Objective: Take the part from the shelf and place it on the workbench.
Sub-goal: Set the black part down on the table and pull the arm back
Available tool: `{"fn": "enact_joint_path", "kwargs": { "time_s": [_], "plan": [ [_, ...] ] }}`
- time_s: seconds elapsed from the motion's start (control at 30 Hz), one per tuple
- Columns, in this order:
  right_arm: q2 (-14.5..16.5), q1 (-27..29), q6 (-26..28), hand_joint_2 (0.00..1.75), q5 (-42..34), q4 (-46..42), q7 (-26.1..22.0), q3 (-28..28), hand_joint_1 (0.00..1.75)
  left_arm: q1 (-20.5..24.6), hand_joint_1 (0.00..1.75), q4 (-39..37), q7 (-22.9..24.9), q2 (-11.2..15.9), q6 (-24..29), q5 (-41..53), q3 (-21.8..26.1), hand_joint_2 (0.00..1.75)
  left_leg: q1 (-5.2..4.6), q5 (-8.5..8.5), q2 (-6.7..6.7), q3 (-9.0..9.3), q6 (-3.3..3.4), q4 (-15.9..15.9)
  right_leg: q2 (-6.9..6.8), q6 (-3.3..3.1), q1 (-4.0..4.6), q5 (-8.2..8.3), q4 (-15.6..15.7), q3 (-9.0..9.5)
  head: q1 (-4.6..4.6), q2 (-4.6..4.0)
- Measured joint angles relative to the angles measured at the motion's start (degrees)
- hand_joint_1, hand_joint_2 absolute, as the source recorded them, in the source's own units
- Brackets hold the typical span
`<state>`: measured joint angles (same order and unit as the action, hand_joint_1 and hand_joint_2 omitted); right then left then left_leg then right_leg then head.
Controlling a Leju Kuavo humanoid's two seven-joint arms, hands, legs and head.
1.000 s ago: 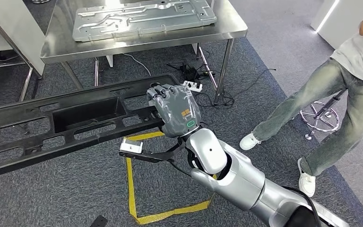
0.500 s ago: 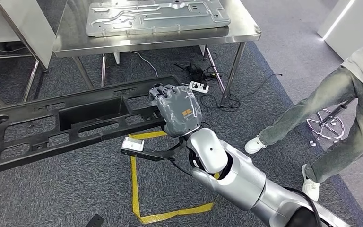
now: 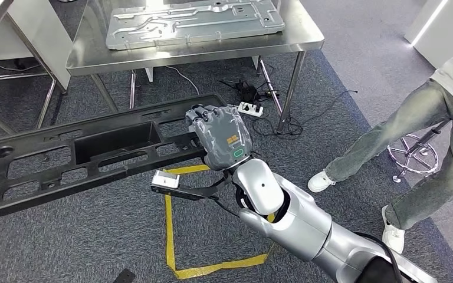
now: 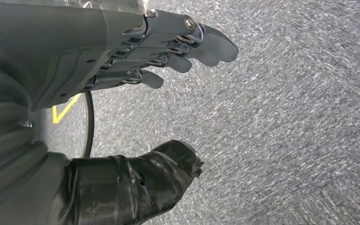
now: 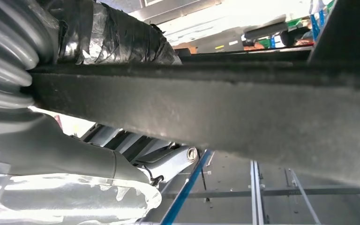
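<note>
Gripping the black part, the right hand stays still short of the workbench.

The head view looks forward and down from high on the body, over the right robot hand, the black part and the steel counter. The right wrist view sits very close under that same part (its picture is turned). The left wrist view faces the carpet floor past the left robot hand.
</note>
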<state>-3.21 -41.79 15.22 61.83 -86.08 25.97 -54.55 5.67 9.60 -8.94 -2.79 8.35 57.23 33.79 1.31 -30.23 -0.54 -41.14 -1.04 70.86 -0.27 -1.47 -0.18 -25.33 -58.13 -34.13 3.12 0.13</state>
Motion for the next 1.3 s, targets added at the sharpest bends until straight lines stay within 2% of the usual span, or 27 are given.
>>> {"fn": "enact_joint_path", "kwargs": {
  "time_s": [0.03,0.1,0.13,0.2,0.27,0.33,0.4,0.43,0.47,0.5,0.57,0.6,0.63,0.73,0.8,0.83,0.9,0.93,0.97,1.0,1.03,1.07,1.1,1.13,1.23,1.3],
  "plan": [
    [0.0,0.0,-0.1,1.75,0.0,0.0,0.0,0.0,1.75,0.0,0.0,0.0,0.0,0.0,0.0,0.0,0.0,1.75,0.02,1.8,0.16,1.85,0.02,-3.9,0.0,0.17,-0.04,-0.19,-0.3,-0.01,0.0,0.0],
    [0.0,-0.1,-0.1,1.75,0.1,0.1,0.0,0.0,1.75,0.2,0.0,0.0,0.0,0.0,0.0,0.0,0.0,1.75,-0.16,3.65,0.36,4.94,0.36,-10.1,0.01,0.68,0.14,-0.6,-0.9,-0.28,0.05,0.0],
    [0.0,-0.2,-0.1,1.75,0.1,0.1,0.0,0.0,1.75,0.2,0.0,0.0,0.0,0.0,0.0,0.0,0.0,1.75,-0.27,3.61,0.35,5.45,0.63,-11.2,0.01,0.91,0.25,-0.7,-1.1,-0.41,0.08,0.0],
    [0.0,-0.2,-0.1,1.75,0.2,0.0,0.0,0.0,1.75,0.1,0.0,0.0,0.0,0.0,0.0,0.0,0.0,1.75,-0.35,3.56,0.2,5.47,1.32,-11.3,0.0,1.32,0.35,-0.71,-1.1,-0.5,0.1,0.0],
    [0.0,-0.3,-0.1,1.75,0.4,0.0,0.0,0.0,1.75,0.1,0.0,0.0,0.0,0.0,0.0,0.1,0.0,1.75,-0.19,3.68,0.17,5.69,1.96,-11.6,0.05,1.87,0.22,-1.49,-2.1,-0.9,0.01,0.0],
    [0.0,-0.3,-0.1,1.75,0.5,0.0,0.0,0.0,1.75,0.1,0.0,0.0,0.0,0.0,0.0,0.2,0.0,1.75,-0.05,3.69,0.17,5.9,2.47,-11.8,0.12,2.43,0.04,-4.24,-7.3,-3.44,-0.24,0.0],
    [0.0,-0.1,-0.1,1.75,0.6,0.1,0.0,0.0,1.75,0.1,0.0,0.0,0.1,0.0,0.0,0.2,0.0,1.75,-0.09,3.55,0.14,5.96,2.73,-11.8,0.13,2.74,-0.1,-7.05,-15.0,-7.51,-0.39,0.0],
    [-0.1,0.0,-0.1,1.75,0.6,0.1,0.0,0.0,1.75,0.1,0.0,0.0,0.2,0.0,0.0,0.2,0.0,1.75,-0.11,3.45,0.1,6.04,2.8,-11.8,0.13,2.8,-0.17,-7.34,-17.3,-8.91,-0.38,0.0],
    [-0.1,0.1,-0.1,1.75,0.7,0.1,0.0,0.0,1.75,0.1,0.0,0.0,0.3,0.0,0.0,0.2,0.0,1.75,-0.12,3.34,0.02,6.18,2.82,-11.8,0.14,2.77,-0.23,-6.52,-17.5,-9.34,-0.39,0.0],
    [-0.1,0.2,-0.1,1.75,0.7,0.2,0.0,0.0,1.75,0.1,0.0,0.0,0.3,0.0,0.0,0.2,0.0,1.75,-0.13,3.2,-0.09,6.39,2.77,-11.8,0.14,2.64,-0.27,-4.71,-15.4,-8.63,-0.39,0.0],
    [-0.1,0.1,-0.1,1.75,0.7,0.2,0.0,0.0,1.75,0.1,0.0,0.0,0.4,0.0,0.0,0.2,0.0,1.75,-0.2,2.82,-0.3,6.8,2.5,-11.7,0.25,2.14,-0.21,-0.51,-7.9,-5.35,-0.39,0.0],
    [-0.1,0.0,-0.1,1.75,0.7,0.2,0.0,0.0,1.75,0.1,0.0,0.0,0.4,0.0,0.0,0.2,0.0,1.75,-0.27,2.65,-0.39,6.87,2.25,-11.7,0.32,1.89,-0.1,0.6,-4.5,-3.81,-0.38,0.0],
    [-0.1,0.0,-0.1,1.75,0.7,0.2,0.0,0.0,1.75,0.1,0.0,0.0,0.4,0.0,0.0,0.2,0.0,1.75,-0.31,2.57,-0.45,6.86,1.98,-11.7,0.38,1.71,0.05,0.95,-2.4,-2.86,-0.36,0.0],
    [-0.1,0.0,0.0,1.75,0.7,0.2,0.0,0.0,1.75,0.1,0.0,0.0,0.4,0.0,-0.1,0.2,0.0,1.75,-0.22,2.34,-0.45,6.92,1.03,-12.0,0.44,1.18,0.13,0.52,-1.0,-2.09,-0.34,0.0],
    [-0.1,-0.1,0.1,1.75,0.8,0.2,0.0,0.0,1.75,0.1,0.0,0.0,0.5,0.0,-0.1,0.3,0.0,1.75,-0.13,0.99,-0.18,5.99,0.48,-9.7,0.41,0.61,-0.11,0.45,-0.3,-1.31,-0.23,0.0],
    [-0.1,-0.1,0.2,1.75,0.8,0.2,0.0,0.0,1.75,0.2,0.0,0.0,0.5,0.0,-0.1,0.3,0.0,1.75,-0.08,-0.3,-0.04,4.55,0.28,-6.8,0.37,0.32,-0.14,0.32,-0.1,-0.89,-0.17,0.0],
    [-0.1,0.0,0.4,1.75,0.8,0.2,-0.1,0.0,1.75,0.1,0.0,0.0,0.6,0.0,-0.2,0.3,0.0,1.75,-0.1,-2.78,0.06,0.36,-0.02,0.6,0.32,-0.11,0.04,-0.19,-0.1,-0.36,-0.08,0.0],
    [-0.1,0.2,0.4,1.75,0.8,0.2,-0.1,0.0,1.75,0.0,0.0,0.0,0.6,0.0,-0.3,0.3,0.0,1.75,-0.1,-2.96,0.07,-1.33,-0.09,3.0,0.32,-0.21,0.11,-0.51,-0.1,-0.05,-0.08,0.0],
    [-0.1,0.3,0.4,1.75,0.8,0.2,-0.2,0.0,1.75,-0.1,0.0,0.0,0.6,0.0,-0.3,0.3,0.0,1.75,-0.1,-1.96,0.08,-2.07,-0.09,3.4,0.35,-0.23,0.16,-0.87,-0.2,0.33,-0.08,0.0],
    [-0.1,0.4,0.4,1.75,0.8,0.2,-0.2,0.0,1.75,-0.2,0.0,0.0,0.6,0.0,-0.3,0.3,0.0,1.75,-0.1,0.05,0.09,-1.67,-0.01,1.6,0.38,-0.2,0.18,-1.27,-0.3,0.79,-0.07,0.0],
    [-0.1,0.4,0.4,1.75,0.8,0.2,-0.2,0.0,1.75,-0.2,0.0,0.0,0.6,0.0,-0.3,0.3,0.0,1.75,-0.11,2.64,0.13,-0.34,0.16,-2.1,0.42,-0.1,0.19,-1.74,-0.4,1.32,-0.07,0.0],
    [-0.1,0.4,0.4,1.75,0.8,0.2,-0.2,0.0,1.75,-0.2,0.0,0.0,0.6,0.0,-0.3,0.3,0.0,1.75,-0.23,4.39,0.18,1.31,0.36,-5.7,0.43,0.08,0.26,-2.19,-0.5,1.76,-0.09,0.0],
    [-0.1,0.3,0.4,1.75,0.8,0.2,-0.2,0.0,1.75,-0.1,0.0,0.0,0.6,0.0,-0.3,0.3,0.0,1.75,-0.38,5.34,0.2,2.75,0.63,-8.8,0.47,0.32,0.35,-2.58,-0.6,2.06,-0.1,0.0],
    [-0.1,0.3,0.4,1.75,0.8,0.2,-0.2,0.0,1.75,-0.1,0.0,0.0,0.6,0.0,-0.3,0.3,0.0,1.75,-0.54,5.54,0.22,3.67,0.89,-10.7,0.47,0.59,0.43,-2.83,-0.6,2.23,-0.13,0.0],
    [-0.1,0.3,0.5,1.75,0.8,0.2,-0.2,0.0,1.75,-0.1,0.0,0.0,0.6,0.0,-0.4,0.3,0.0,1.75,-0.53,4.72,0.14,4.47,1.78,-11.8,0.48,1.3,0.57,-3.02,-0.7,2.39,-0.16,0.0],
    [-0.1,0.2,0.5,1.75,0.6,0.1,-0.2,0.0,1.75,-0.2,0.0,0.0,0.7,0.0,-0.4,0.3,0.0,1.75,-0.23,4.33,0.09,5.47,2.46,-12.2,0.47,1.81,0.52,-3.61,-3.4,1.2,-0.32,0.0]
  ]
}}
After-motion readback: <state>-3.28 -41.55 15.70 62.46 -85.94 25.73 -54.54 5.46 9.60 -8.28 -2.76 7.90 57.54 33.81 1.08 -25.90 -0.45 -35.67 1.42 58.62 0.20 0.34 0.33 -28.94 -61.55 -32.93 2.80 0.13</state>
